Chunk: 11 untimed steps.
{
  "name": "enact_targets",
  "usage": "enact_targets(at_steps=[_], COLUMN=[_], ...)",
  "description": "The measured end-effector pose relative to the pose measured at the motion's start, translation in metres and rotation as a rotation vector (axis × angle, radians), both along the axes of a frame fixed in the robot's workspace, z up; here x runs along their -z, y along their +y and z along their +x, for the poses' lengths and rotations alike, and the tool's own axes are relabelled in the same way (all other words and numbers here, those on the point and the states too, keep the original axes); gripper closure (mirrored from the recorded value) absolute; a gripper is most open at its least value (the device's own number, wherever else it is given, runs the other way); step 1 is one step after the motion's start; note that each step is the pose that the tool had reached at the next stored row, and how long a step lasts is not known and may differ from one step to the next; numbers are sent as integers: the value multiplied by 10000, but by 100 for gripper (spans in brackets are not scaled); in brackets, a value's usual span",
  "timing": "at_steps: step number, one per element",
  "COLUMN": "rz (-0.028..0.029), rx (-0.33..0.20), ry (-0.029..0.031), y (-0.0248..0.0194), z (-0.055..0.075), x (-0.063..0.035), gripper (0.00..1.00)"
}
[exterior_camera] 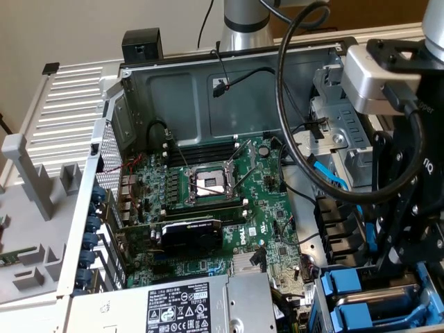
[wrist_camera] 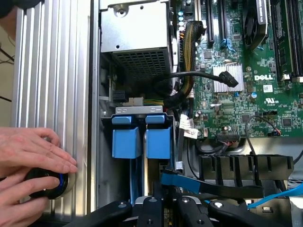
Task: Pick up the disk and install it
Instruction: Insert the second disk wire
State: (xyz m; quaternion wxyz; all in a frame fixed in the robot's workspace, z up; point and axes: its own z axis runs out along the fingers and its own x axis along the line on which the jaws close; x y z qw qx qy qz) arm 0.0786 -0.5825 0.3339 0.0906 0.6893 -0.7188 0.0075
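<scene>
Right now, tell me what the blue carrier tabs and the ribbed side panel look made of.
The blue carrier tabs: likely moulded plastic, uniform matte blue. The ribbed side panel: apparently metal, silver-grey with a sheen along its ridges, though painted plastic can't be excluded.

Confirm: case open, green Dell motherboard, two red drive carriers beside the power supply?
Wrong colour: the two drive carriers are blue, not red, per the wrist view. The open case, green Dell motherboard and spot beside the power supply stand.
</scene>
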Motion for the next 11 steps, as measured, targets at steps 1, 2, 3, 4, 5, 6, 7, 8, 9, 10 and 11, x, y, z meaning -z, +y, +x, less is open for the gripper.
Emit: enact_targets(at_steps=[1, 2, 3, 4, 5, 6, 7, 8, 9, 10, 11], rz=[0, 1, -1, -1, 0, -1, -1, 0, -2, 0, 1], rx=[0, 0, 1, 1, 0, 0, 0, 0, -2, -1, -1], ry=[-15, -29, -45, -66, -94, -125, -161, -197, -223, -242, -251], y=[1, 3, 6, 7, 7, 7, 7, 8, 8, 8, 8], z=[0, 0, -3, -4, -3, -4, -4, -4, -5, -7, -10], x=[0, 0, -1, 0, 0, 0, 0, 0, -1, 0, 1], gripper=[83, 83, 83, 83, 83, 83, 83, 83, 83, 83, 83])
